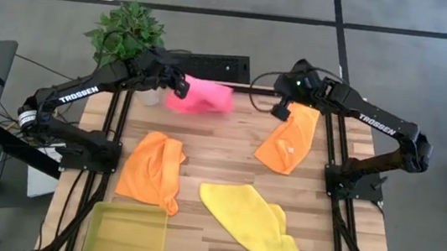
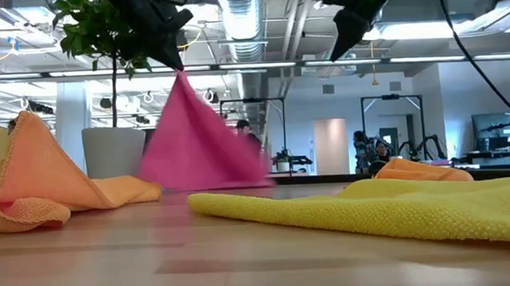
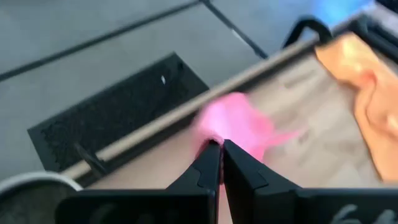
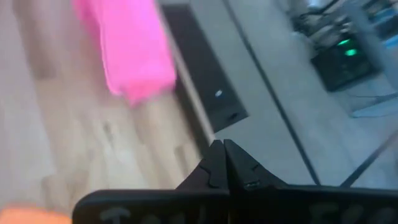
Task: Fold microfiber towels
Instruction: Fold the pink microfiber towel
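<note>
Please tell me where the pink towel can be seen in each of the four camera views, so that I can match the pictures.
High view: the pink towel is at the table's far edge, at the left gripper.
Low view: it hangs left of centre.
Left wrist view: just beyond the shut fingertips.
Right wrist view: far off, beside the table's edge.
Shared landmark: the black slotted panel beyond the table.

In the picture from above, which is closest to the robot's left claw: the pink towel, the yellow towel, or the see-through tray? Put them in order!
From the left gripper:
1. Pink towel, held in it, at the table's far edge.
2. Yellow towel, near side, toward the right.
3. Tray, near left corner, about as far as the yellow towel; too close to call.
</note>
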